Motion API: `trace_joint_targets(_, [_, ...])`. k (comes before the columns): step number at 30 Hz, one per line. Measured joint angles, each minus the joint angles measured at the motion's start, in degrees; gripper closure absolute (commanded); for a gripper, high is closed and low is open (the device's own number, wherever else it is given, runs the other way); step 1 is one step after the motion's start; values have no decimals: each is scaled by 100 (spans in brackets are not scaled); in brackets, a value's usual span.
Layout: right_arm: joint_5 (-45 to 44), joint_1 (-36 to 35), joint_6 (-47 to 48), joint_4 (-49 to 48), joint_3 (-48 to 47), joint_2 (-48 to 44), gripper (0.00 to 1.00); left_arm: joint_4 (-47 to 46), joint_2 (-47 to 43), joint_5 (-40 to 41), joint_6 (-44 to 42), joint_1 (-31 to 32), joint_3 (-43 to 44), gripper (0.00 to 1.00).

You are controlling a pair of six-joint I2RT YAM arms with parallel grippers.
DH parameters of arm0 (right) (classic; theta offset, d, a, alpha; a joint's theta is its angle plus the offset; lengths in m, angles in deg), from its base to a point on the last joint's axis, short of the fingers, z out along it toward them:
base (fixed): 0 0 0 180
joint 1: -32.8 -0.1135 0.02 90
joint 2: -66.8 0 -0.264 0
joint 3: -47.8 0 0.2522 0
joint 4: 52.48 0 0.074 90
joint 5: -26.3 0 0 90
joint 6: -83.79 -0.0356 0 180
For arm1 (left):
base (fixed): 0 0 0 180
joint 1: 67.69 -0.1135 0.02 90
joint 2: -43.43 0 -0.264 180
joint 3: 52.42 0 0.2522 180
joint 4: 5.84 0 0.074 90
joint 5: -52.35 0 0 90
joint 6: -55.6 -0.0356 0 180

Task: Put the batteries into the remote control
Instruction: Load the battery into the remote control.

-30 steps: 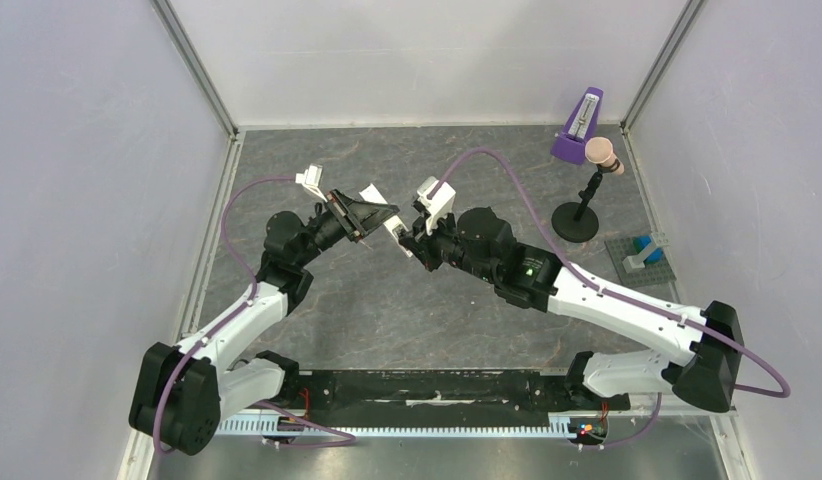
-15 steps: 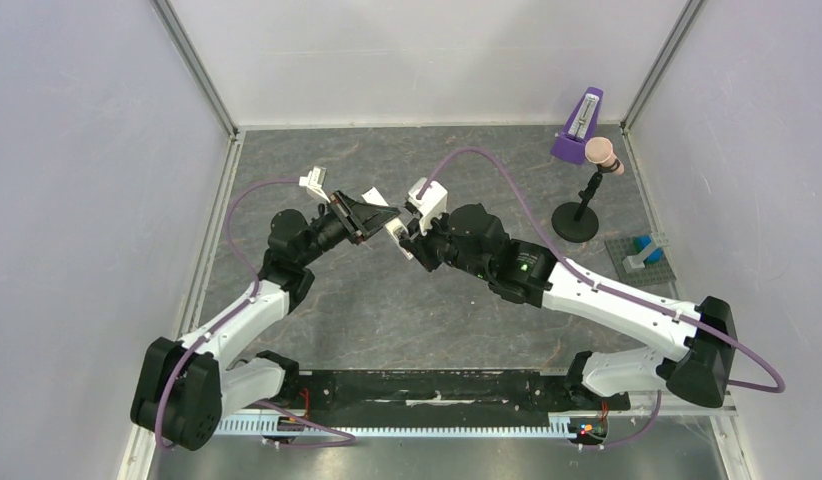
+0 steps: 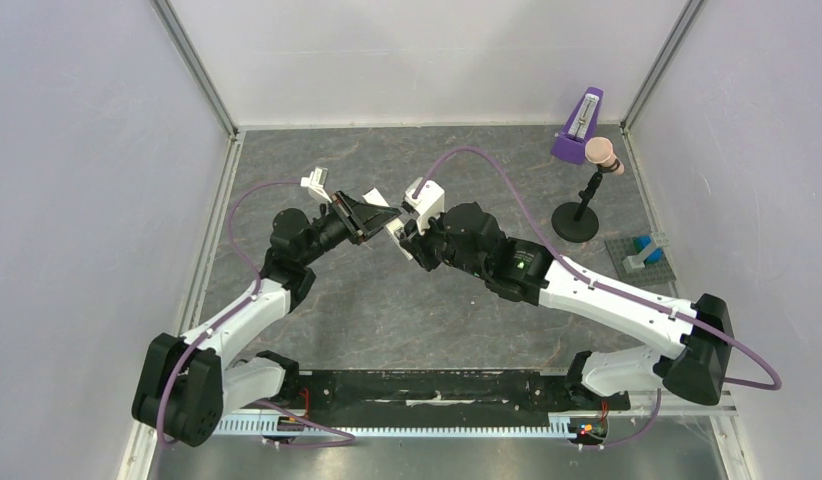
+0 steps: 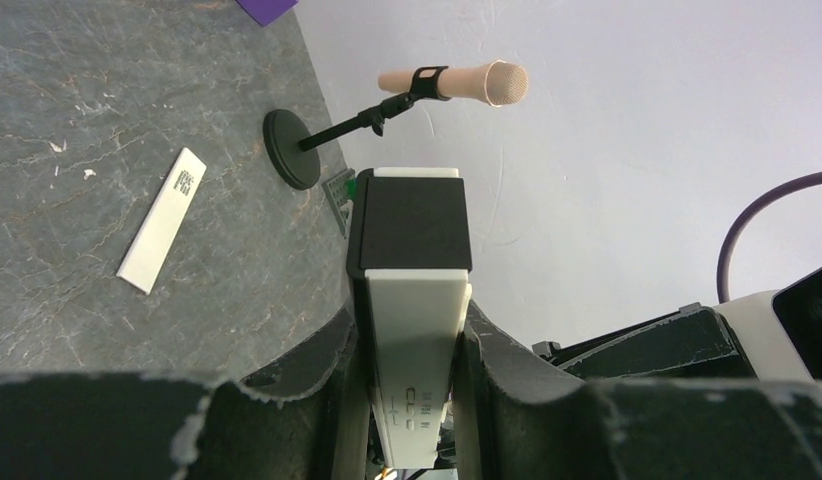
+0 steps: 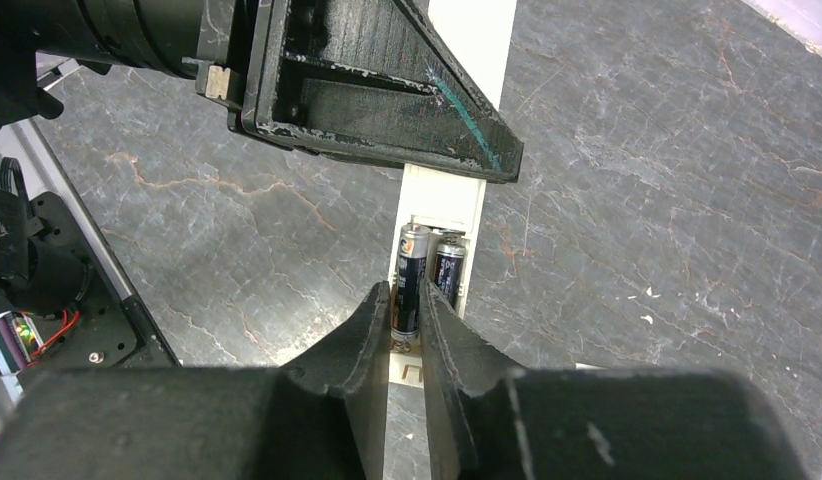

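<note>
My left gripper [image 3: 380, 215] is shut on the white remote control [image 4: 411, 330] and holds it above the table. The remote's open compartment [image 5: 434, 262] faces the right wrist camera. Two dark batteries lie side by side in it. My right gripper [image 5: 405, 300] is opening at the left battery [image 5: 409, 272], whose near end sits against the spring. The right battery [image 5: 448, 268] lies free in the compartment. In the top view the right gripper [image 3: 405, 238] meets the remote [image 3: 393, 229] at mid-table. One finger [image 5: 377, 90] of the left gripper hides the remote's far part.
The thin white cover strip [image 4: 162, 220] lies flat on the table beyond the grippers. A microphone on a black stand [image 3: 585, 195], a purple metronome [image 3: 577, 128] and a small blue piece on a grey plate [image 3: 642, 252] stand at the right. Walls enclose the table.
Both grippers have shifted slightly down together. The right arm is still at the remote. The left grip is unchanged; the right gripper has opened slightly.
</note>
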Motion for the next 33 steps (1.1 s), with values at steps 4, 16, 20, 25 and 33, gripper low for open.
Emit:
trace_joint_targets(4, [-35,0,-2,50,-22,24,79,-2,55,0,2,0,0,98])
trace_joint_targets(16, [-39,7,-238,157,-229,4,42,-55,85,0,0,0,24,98])
trace_joint_targets(20, [-46,52,-470,240,-334,-199,40,-94,85,2,0,0,31,98])
trace_joint_targets(25, [-90,225,-1040,264,-345,-599,30,-212,85,4,0,0,42,98])
trace_joint_targets(33, [-37,1010,-3027,804,-798,-584,2,-682,83,24,0,0,39,98])
